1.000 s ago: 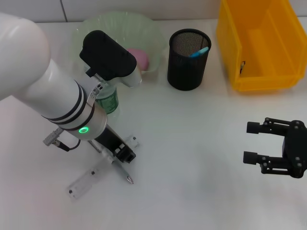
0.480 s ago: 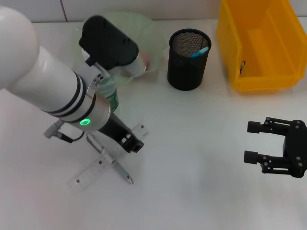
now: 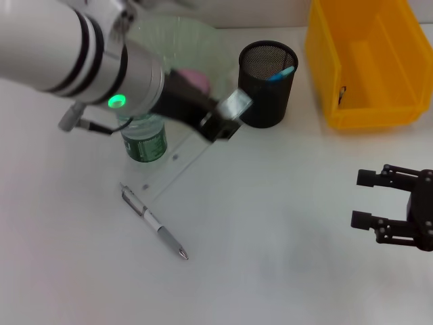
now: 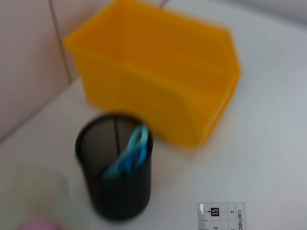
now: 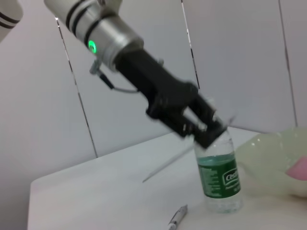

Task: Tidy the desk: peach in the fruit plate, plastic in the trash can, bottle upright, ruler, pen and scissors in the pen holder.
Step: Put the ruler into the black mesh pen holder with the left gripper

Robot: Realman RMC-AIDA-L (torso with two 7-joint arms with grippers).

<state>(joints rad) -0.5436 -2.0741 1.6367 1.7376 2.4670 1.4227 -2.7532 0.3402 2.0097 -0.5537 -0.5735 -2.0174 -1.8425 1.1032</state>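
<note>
Ruler (image 3: 177,164) clamped in the left gripper (image 3: 226,116), lifted mid-frame beside the pen holder (image 3: 266,84); bottle (image 3: 144,139) upright underneath, pen (image 3: 153,223) lower left. Right gripper (image 3: 376,199) open, lower right.

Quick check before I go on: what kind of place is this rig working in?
It looks like a staged desk-tidying setup, probably a lab: a white table against a pale panelled wall, with a mesh pen holder, a yellow bin and a pen.
</note>
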